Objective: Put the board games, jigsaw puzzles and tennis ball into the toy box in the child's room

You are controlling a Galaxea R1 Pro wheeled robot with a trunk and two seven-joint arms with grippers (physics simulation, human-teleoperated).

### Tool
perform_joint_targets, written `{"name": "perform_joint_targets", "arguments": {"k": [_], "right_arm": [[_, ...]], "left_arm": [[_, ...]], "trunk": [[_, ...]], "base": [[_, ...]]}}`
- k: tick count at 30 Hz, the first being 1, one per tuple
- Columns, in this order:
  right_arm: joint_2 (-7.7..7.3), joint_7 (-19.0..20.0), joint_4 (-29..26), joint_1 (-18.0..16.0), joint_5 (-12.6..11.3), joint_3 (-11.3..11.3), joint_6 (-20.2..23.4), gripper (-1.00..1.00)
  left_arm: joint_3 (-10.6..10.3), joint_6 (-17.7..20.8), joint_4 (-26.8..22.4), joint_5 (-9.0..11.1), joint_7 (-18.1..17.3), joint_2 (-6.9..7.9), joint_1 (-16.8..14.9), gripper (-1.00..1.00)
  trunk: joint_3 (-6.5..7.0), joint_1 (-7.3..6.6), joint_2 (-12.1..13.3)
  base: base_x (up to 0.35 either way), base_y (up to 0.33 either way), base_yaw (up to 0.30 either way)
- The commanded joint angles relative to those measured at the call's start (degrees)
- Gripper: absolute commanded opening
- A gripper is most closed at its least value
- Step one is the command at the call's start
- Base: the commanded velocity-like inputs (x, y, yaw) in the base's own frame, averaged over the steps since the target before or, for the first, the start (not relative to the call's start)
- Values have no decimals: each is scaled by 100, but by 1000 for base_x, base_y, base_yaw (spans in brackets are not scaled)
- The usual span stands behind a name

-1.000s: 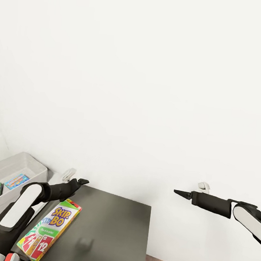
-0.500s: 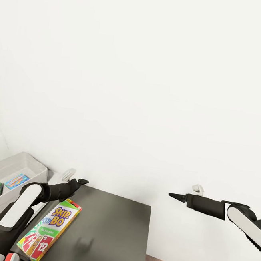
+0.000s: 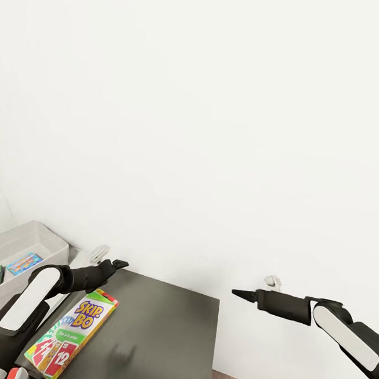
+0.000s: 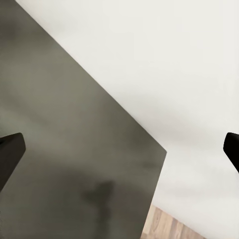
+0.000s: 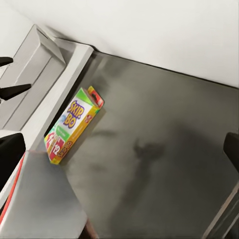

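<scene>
SKIP-BO box (image 3: 71, 333) flat on dark cabinet top (image 3: 162, 338), just below left end effector (image 3: 120, 263), fingers apart, empty.

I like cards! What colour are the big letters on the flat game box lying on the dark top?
Yellow "SKIP-BO" letters on the flat game box, clearest in the head view.

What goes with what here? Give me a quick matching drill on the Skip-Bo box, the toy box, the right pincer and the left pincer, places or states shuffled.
Things:
1. Skip-Bo box
2. toy box
3. right pincer
4. left pincer

Places or states:
A. in the air in front of the white wall, beyond the cabinet's right edge
B. lying flat on the dark cabinet top
C. over the cabinet's far left corner, holding nothing
D. at the far left, colourful flat boxes inside

Pairs: 1-B, 2-D, 3-A, 4-C
</scene>
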Motion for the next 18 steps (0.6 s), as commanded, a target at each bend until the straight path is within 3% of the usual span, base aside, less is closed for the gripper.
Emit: {"name": "perform_joint_targets", "arguments": {"k": [1, 11, 18], "right_arm": [[31, 0, 32, -12, 6, 62, 16, 100], [110, 17, 103, -12, 155, 189, 20, 100], [117, 26, 94, -10, 208, 227, 20, 100]], "left_arm": [[-8, -3, -4, 60, 58, 5, -6, 100], [39, -9, 80, 63, 57, 28, -6, 100], [390, -58, 602, 64, -81, 68, -5, 100]], "trunk": [[-14, 4, -14], [-14, 4, -14], [-14, 4, -14]], "base": [[0, 0, 0], [0, 0, 0], [0, 0, 0]]}}
